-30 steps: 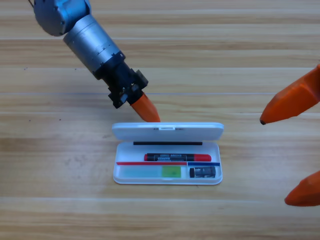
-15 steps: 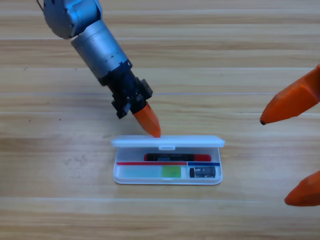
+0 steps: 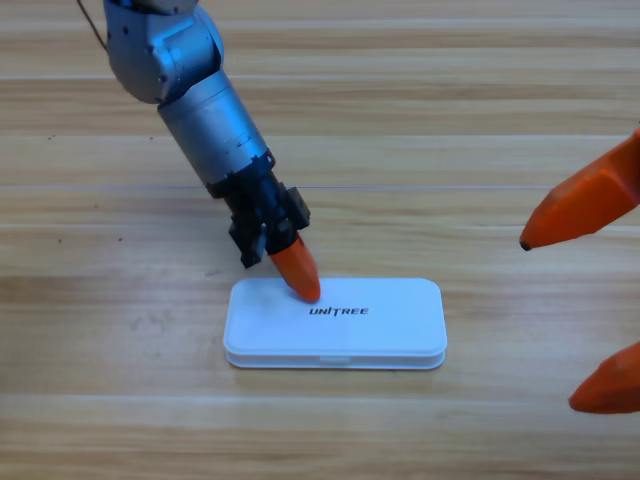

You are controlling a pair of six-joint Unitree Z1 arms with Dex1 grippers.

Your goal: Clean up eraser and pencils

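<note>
A: What lay on the wooden worktop (image 3: 100, 380), counted from the biggest thing down?

B: One worktop, two arms, one white case (image 3: 335, 323). The case lay flat with its lid down, the word UNITREE on top.

A: And the pencils and eraser?

B: None could be seen; the lid covered whatever was inside the case, so I could not count them.

A: Where was the left gripper (image 3: 300, 285)?

B: It reached in from the upper left and pointed down, its orange tip touching the lid a little left of its middle, just behind the first letter. Only one orange shape showed, so I could not tell how its jaws stood.

A: The right gripper (image 3: 585, 305)?

B: It waited at the right edge, well apart from the case. Two orange jaws showed, spread wide with bare wood between them, holding nothing.
</note>
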